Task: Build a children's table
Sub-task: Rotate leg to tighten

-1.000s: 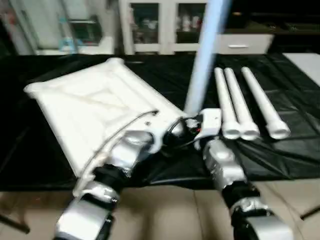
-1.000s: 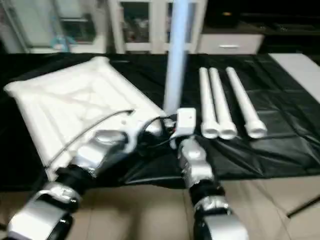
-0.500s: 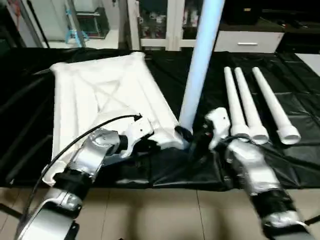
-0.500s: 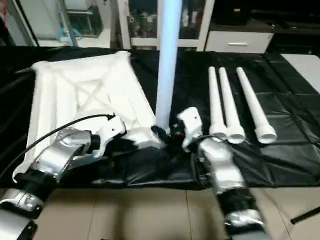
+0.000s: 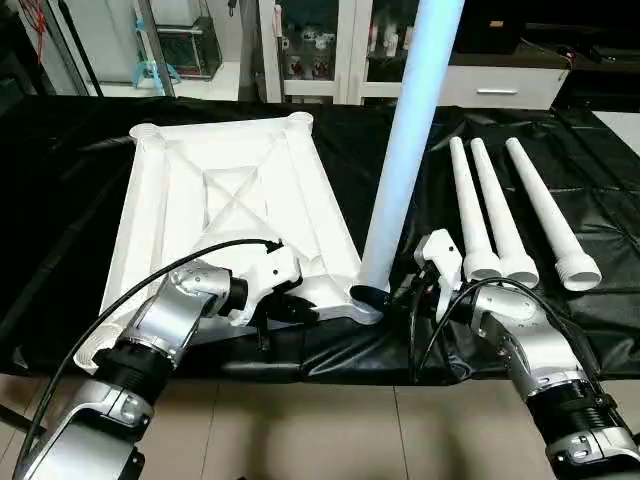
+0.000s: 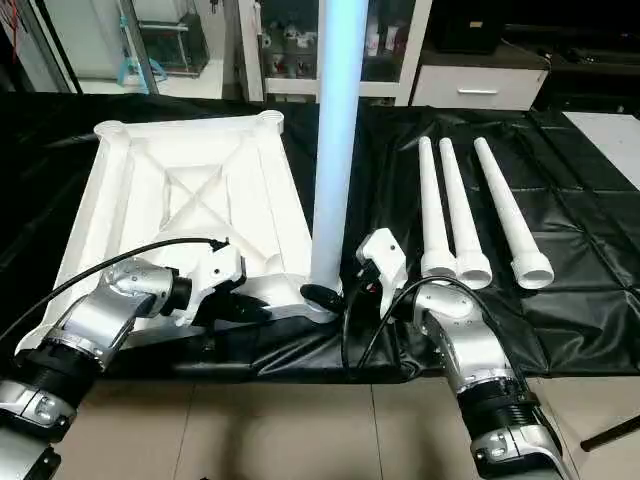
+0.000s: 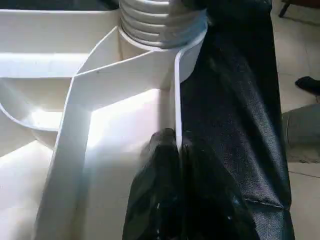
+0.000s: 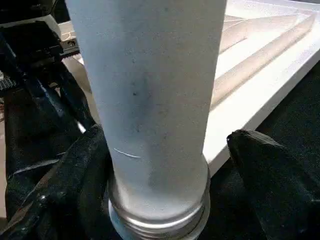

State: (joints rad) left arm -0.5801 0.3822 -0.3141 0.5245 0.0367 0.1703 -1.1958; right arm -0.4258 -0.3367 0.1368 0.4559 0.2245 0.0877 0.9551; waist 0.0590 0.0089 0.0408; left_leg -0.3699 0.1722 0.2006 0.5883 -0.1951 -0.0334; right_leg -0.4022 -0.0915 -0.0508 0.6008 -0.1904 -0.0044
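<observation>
Four legs in play: one leg [image 5: 405, 150] upright in near corner socket [image 6: 318, 298] of tabletop [image 5: 225, 215], three spare legs [image 5: 505, 215] flat on black counter [image 5: 600, 200], side by side, well right of tabletop. Since a second ago tabletop reads squarer to the head camera, though camera itself shifted. Left wrist view shows left end effector [image 7: 177, 150] pinching tabletop's edge wall beside socket. Right wrist view shows right end effector [image 8: 165, 165] spread either side of upright leg's base; one finger [image 8: 265, 175] apart from tube.
</observation>
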